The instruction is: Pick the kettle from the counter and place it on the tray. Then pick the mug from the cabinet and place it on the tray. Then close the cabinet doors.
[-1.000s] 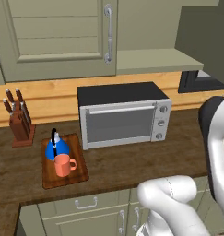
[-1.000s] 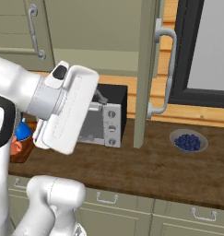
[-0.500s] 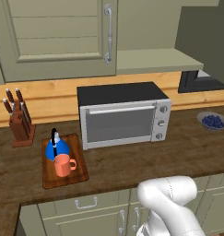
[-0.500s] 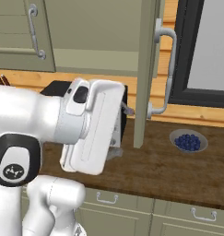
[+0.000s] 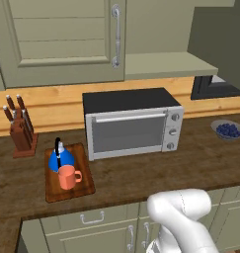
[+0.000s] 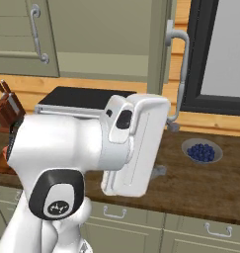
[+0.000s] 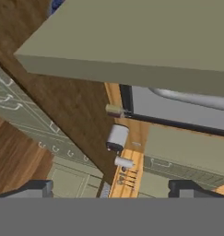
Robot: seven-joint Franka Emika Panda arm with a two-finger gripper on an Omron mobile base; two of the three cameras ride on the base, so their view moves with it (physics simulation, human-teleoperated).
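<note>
The blue kettle (image 5: 60,158) and the salmon mug (image 5: 68,177) both stand on the reddish wooden tray (image 5: 84,187) at the left of the dark counter (image 5: 141,173). On the cabinet (image 5: 166,64), the left door (image 5: 67,39) is shut and the right door (image 6: 158,44) stands open, edge-on, its silver handle (image 6: 180,74) facing right. My white hand (image 6: 136,143) hangs just left of that open door. In the hand view my gripper (image 7: 111,188) is open and holds nothing, with the door panel (image 7: 132,41) and its handle (image 7: 191,97) close ahead.
A silver microwave (image 5: 131,123) sits mid-counter under the cabinet. A knife block (image 5: 20,131) stands at the far left. A bowl of blue berries (image 6: 203,150) lies on the counter right of the open door. A dark-framed window (image 6: 220,54) is behind it.
My arm has swung to the right across the counter, up to the open right door. It has left the right side of the left base view, baring the berry bowl. The gripper stays open.
</note>
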